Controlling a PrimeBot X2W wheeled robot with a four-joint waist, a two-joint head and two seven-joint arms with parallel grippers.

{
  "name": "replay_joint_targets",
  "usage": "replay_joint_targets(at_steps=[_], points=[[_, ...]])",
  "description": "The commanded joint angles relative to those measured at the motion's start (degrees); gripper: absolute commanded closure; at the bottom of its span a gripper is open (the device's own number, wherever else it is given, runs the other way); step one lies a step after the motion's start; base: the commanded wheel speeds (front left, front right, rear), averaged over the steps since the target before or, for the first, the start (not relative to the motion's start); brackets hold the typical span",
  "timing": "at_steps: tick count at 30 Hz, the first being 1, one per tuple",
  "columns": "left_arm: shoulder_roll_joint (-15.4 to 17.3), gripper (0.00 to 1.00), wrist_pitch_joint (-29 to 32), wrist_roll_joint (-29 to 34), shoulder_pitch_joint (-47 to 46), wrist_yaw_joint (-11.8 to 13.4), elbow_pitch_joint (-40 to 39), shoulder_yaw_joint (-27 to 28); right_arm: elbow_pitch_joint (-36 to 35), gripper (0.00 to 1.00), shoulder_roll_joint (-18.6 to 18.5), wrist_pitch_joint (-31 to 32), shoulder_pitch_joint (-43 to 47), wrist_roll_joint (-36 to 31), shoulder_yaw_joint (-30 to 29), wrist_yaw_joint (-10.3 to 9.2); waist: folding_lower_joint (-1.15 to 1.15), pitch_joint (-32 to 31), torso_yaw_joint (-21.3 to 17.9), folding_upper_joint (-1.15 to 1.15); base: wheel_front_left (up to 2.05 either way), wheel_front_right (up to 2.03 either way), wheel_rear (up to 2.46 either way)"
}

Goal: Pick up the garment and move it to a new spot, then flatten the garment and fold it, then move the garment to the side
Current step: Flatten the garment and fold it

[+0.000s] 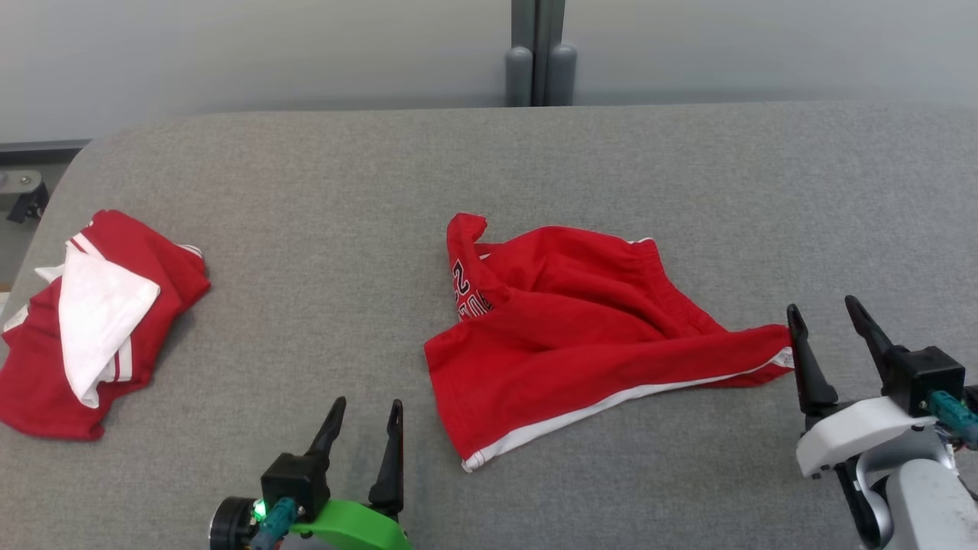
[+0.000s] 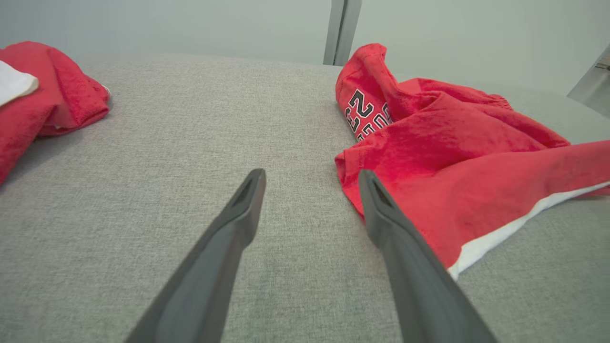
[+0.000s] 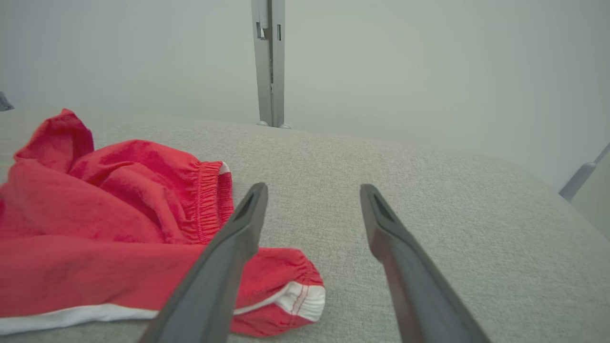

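Grey table (image 1: 306,191) bears red garment (image 1: 581,336) printed "2".

You have a wide bare lane of counter (image 1: 321,229) between the crumpled red garment (image 1: 581,336) in the middle and the red-and-white garment (image 1: 92,321) heaped at the left edge. Your left gripper (image 1: 369,401) stands at the near end of that lane, with the red garment's raised fold off to its right. The back strip runs bare up to the wall (image 1: 229,53), where a grey post (image 1: 539,61) rises. The counter right of the red garment is bare too. Your right gripper (image 1: 821,303) stands there, its inner finger just beside the hem corner.
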Motion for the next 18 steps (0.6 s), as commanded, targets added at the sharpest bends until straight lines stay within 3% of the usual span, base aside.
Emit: replay_joint_targets(at_steps=[1, 10, 18], points=[[0.2, 0.0, 0.0, -0.3, -0.9, -0.7, -0.1, -0.8, -0.9, 0.0, 0.8, -0.3, 1.3, -0.7, -0.1, -0.08, 0.0, 0.0, 0.0, 0.0, 0.0, 0.0, 0.0], [0.2, 0.0, 0.0, -6.0, -1.1, -4.8, 4.7, -9.7, -2.7, 0.0, 2.6, -0.3, 1.1, -2.2, 0.8, -0.08, 0.0, 0.8, -0.7, 0.0, 0.0, 0.0, 0.0], [0.2, 0.0, 0.0, -12.4, -4.4, -5.4, 8.7, -15.4, -2.7, 0.0, 2.1, -0.3, 0.4, -2.4, 1.8, -0.08, 0.0, 2.6, -1.9, 0.0, 0.0, 0.0, 0.0]])
